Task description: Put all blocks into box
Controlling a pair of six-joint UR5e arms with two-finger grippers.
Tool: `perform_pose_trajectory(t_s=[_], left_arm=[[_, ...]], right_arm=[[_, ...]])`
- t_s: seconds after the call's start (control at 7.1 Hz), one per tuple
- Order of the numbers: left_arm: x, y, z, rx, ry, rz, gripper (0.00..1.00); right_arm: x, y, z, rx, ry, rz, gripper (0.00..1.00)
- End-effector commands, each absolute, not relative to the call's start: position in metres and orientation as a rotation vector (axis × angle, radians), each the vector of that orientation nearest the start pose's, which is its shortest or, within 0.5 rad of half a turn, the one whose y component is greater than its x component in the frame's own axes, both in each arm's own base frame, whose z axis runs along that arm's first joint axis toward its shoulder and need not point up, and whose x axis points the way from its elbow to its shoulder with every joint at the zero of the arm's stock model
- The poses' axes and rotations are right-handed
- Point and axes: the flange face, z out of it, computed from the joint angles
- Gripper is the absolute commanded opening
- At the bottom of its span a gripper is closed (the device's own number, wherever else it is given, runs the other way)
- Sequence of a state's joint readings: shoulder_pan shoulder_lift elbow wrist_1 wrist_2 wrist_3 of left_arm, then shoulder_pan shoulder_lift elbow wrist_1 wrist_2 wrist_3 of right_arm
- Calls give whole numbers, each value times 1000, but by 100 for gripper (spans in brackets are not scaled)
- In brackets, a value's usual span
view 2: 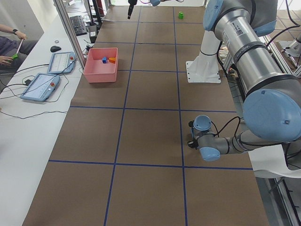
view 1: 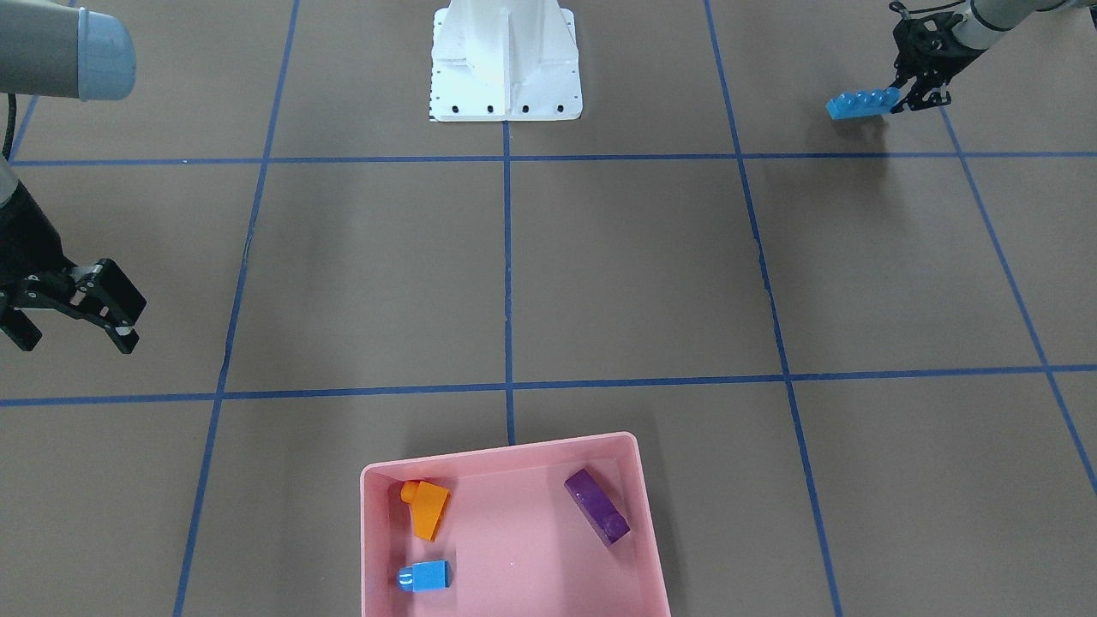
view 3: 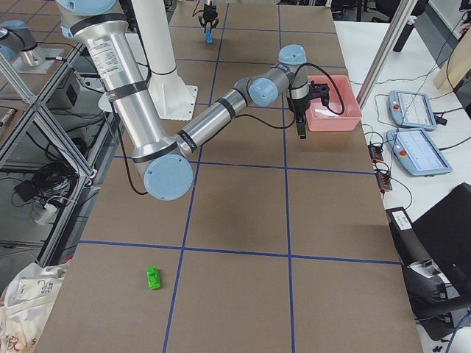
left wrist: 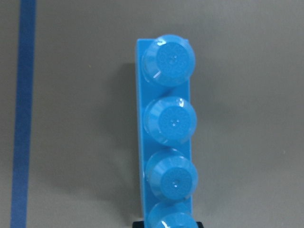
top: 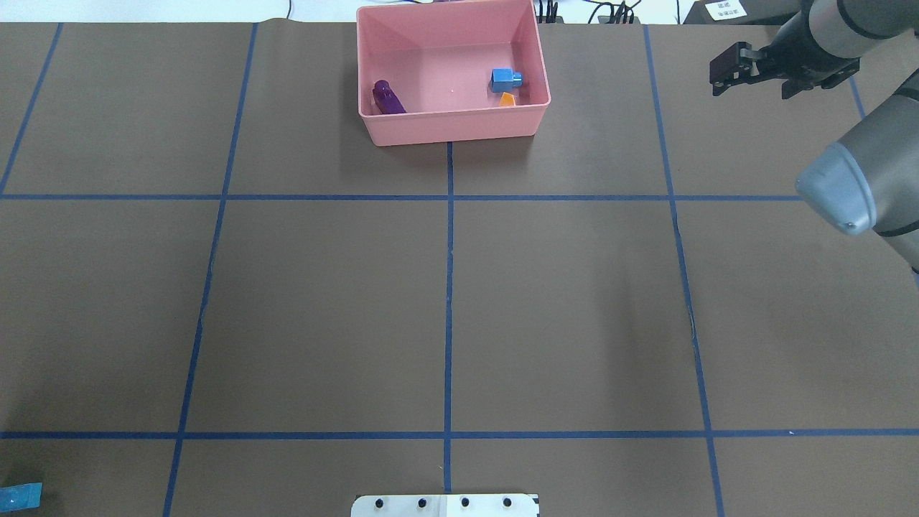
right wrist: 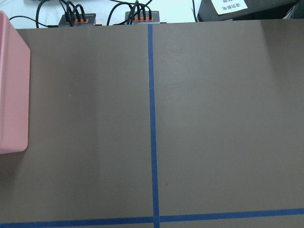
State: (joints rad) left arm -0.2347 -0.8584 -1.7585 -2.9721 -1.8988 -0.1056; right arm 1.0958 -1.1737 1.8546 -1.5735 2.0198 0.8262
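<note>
The pink box (view 1: 514, 454) holds the orange sloped block (view 1: 426, 507), the small blue block (view 1: 424, 576) and the purple oblong block (view 1: 597, 506). It also shows in the overhead view (top: 452, 129). My left gripper (view 1: 908, 92) is shut on one end of the long blue four-stud block (view 1: 860, 103), close to the table near my base. The left wrist view shows the block's studs (left wrist: 168, 142). My right gripper (view 1: 73, 330) is open and empty, off to the side of the box. The green two-stud block (view 3: 153, 277) lies on the table at my right end.
The white robot base (view 1: 506, 64) stands at the table's near edge. The box's side wall (right wrist: 12, 85) is at the left edge of the right wrist view. Tablets (view 2: 49, 75) and cables lie beyond the table's far edge.
</note>
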Motion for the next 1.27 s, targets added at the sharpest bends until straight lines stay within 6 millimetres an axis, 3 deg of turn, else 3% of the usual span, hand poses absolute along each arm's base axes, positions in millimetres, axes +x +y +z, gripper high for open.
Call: perform_pose_trajectory(t_s=[0.0, 0.28, 0.56, 0.85, 1.13], left_arm=[[179, -148, 624, 420, 1006, 974, 32], [207, -158, 569, 385, 1141, 750, 32], [247, -177, 515, 394, 1288, 592, 32], [275, -216, 470, 460, 1391, 452, 32], [306, -266, 416, 520, 1450, 329, 32]], right_arm=[[-190, -579, 314, 263, -762, 182, 100], [-183, -582, 315, 271, -755, 175, 100], [-159, -589, 320, 279, -749, 153, 100], [-121, -587, 349, 277, -739, 104, 100], [-66, -573, 395, 260, -748, 53, 100]])
